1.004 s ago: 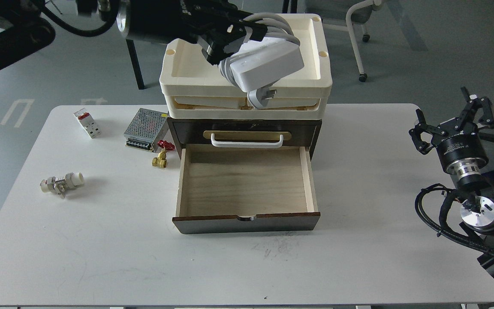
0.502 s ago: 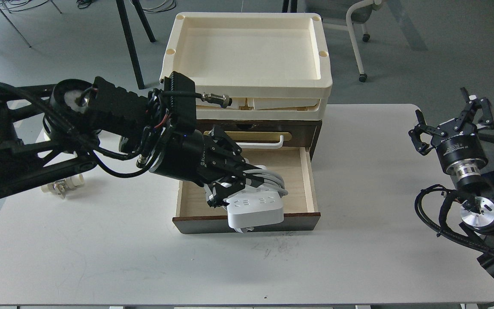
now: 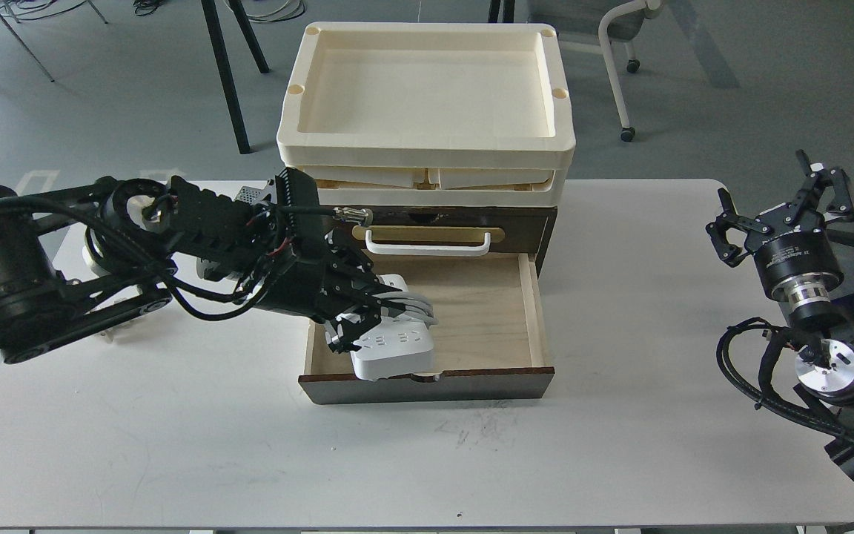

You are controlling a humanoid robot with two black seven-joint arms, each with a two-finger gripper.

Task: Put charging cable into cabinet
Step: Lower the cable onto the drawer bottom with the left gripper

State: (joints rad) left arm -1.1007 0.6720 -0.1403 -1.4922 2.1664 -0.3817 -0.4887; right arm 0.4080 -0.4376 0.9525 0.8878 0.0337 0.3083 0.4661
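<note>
Drawer (image 3: 471, 319): pale bare wood, matt, visible grain. Cabinet (image 3: 545, 222): dark brown wood. Trays (image 3: 427, 152): cream plastic, smooth. Power strip (image 3: 391, 348): white plastic, slight sheen. Table (image 3: 620, 445): smooth white, scuffed.

White worktop (image 3: 620, 460) with rounded corners, dark wooden cabinet (image 3: 427, 222) standing at its back middle, drawer (image 3: 486, 319) pulled out above the surface, faint dark scuffs (image 3: 475, 429) just before the drawer front
</note>
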